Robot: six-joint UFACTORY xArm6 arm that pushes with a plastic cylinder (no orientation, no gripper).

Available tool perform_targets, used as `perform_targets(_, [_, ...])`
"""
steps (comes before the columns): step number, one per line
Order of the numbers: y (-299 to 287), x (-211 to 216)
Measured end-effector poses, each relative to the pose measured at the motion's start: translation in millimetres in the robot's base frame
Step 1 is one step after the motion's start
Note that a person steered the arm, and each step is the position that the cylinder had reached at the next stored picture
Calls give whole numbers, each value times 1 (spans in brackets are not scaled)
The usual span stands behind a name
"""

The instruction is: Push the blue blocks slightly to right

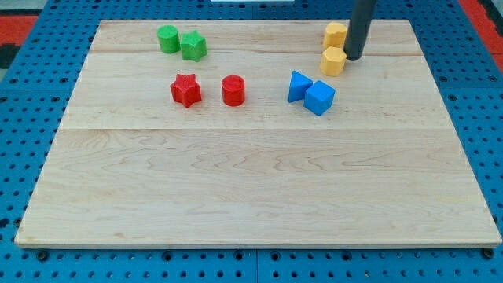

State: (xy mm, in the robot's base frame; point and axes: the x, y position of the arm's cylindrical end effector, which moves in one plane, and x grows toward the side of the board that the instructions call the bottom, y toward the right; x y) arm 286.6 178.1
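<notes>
Tip (353, 57) of your rod, which has no jaws and holds nothing, rests just right of the lower yellow block (333, 60); the blue cube (320, 97) and blue wedge (298, 86) lie touching, below-left of that block.

One camera looks down at an angle, framing the whole wooden board (259, 181)

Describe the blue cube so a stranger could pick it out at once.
Start at the wooden board and look right of centre in its upper half, below the two yellow blocks where my tip rests. Two blue blocks touch there. The blue cube is the right one, square-faced, unlike the wedge-like blue block on its left.
</notes>
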Motion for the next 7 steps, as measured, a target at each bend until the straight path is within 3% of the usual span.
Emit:
perform_targets(1, [45, 39])
perform_targets(2, [21, 109])
perform_targets(3, [-78, 151])
perform_targets(4, [-129, 198])
perform_targets(5, [-166, 149])
perform_targets(6, [-147, 97])
perform_targets(7, [-165, 86])
